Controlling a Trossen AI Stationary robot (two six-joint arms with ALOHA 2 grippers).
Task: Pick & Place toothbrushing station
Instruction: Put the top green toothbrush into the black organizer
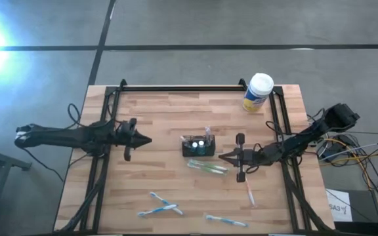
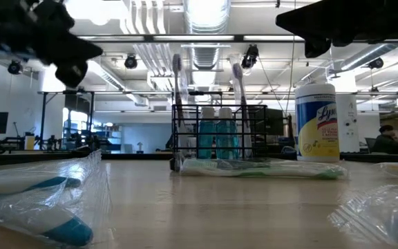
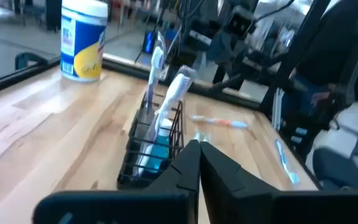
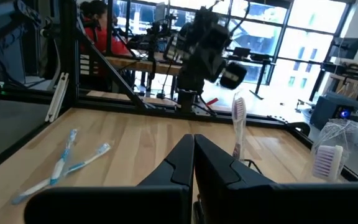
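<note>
Wooden worktop [image 1: 156, 111] carries the station [image 1: 198, 145] at its middle, untouched. Left pincer [image 1: 144, 139] and right pincer [image 1: 224, 157] flank it, both pressed together and empty, so picking and placing remain.

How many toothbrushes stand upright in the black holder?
2. One toothbrush stands at one end of the toothbrushing station, a second toothbrush toward the other; none seems hidden.

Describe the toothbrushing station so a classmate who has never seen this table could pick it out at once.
Start at the wooden table and find its middle, between the two arms. There stands the toothbrushing station, a small black wire rack holding upright toothbrushes and blue tubes, unlike the loose toothbrushes lying flat around it.
</note>
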